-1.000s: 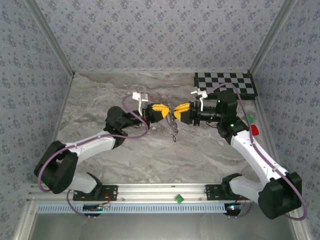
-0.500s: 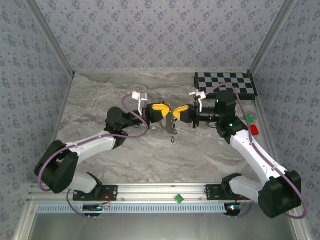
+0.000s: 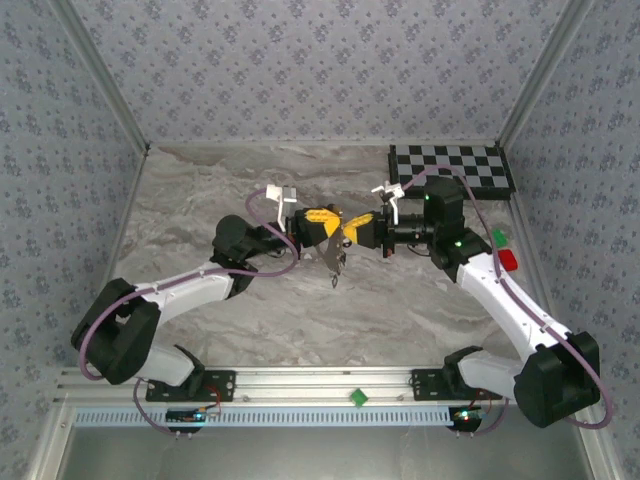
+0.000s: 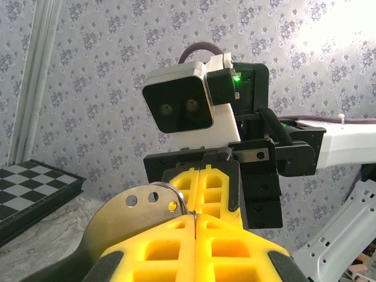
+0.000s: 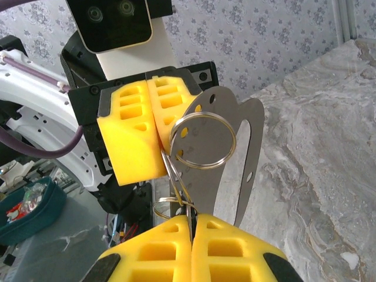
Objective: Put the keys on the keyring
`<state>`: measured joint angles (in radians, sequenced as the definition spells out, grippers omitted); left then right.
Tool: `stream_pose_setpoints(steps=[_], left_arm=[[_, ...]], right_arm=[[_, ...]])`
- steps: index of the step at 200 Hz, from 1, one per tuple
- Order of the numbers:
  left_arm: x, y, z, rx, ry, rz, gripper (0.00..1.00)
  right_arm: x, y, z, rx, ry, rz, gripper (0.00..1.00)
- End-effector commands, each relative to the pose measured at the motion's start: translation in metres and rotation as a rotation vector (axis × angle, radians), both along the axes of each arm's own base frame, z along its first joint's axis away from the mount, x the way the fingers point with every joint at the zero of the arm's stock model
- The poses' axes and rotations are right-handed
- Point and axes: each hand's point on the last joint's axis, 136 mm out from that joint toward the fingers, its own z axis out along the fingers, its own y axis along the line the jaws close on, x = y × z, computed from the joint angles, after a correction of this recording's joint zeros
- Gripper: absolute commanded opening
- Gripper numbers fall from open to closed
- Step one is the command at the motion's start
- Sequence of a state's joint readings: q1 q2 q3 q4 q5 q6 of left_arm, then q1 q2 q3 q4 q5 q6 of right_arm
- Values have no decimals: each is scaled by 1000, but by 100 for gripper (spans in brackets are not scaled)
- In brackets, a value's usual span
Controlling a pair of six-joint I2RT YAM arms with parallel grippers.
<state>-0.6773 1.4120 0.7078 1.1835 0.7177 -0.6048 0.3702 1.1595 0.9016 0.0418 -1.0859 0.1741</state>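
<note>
Right end effector (image 5: 191, 226) shifted left, gripping keyring (image 5: 234, 140); left end effector (image 4: 195, 226) grips plate (image 5: 244, 158).

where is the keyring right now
In the right wrist view the keyring lies against a holed metal plate, at the left gripper and just above the right gripper; from the top view that is over the table's middle.

Between left gripper (image 4: 195, 220) and right gripper (image 5: 191, 220), keyring (image 5: 234, 141) lies against a metal plate (image 5: 251, 147).

Robot lab test cell, patterned wall panels (image 3: 320, 70), marble-look tabletop (image 3: 400, 300), checkerboard calibration board (image 3: 450, 165), aluminium mounting rail (image 3: 320, 380)
</note>
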Motion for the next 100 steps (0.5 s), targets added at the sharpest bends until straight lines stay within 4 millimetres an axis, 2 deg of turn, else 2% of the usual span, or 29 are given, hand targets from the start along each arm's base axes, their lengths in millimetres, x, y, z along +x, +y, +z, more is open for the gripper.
stream_pose_setpoints(steps=[1,36,100], left_arm=[[-6,7,32,-105,-94,14,0],[-5,8,32,-109,-92,17,0],[-8,5,29,-106,-90,-16,0]], right_arm=[[-15,4,-9,-33,43,68,0],[-20,6,-21,-74,60,78,0],[-17,7,-26,-127,57,64,2]])
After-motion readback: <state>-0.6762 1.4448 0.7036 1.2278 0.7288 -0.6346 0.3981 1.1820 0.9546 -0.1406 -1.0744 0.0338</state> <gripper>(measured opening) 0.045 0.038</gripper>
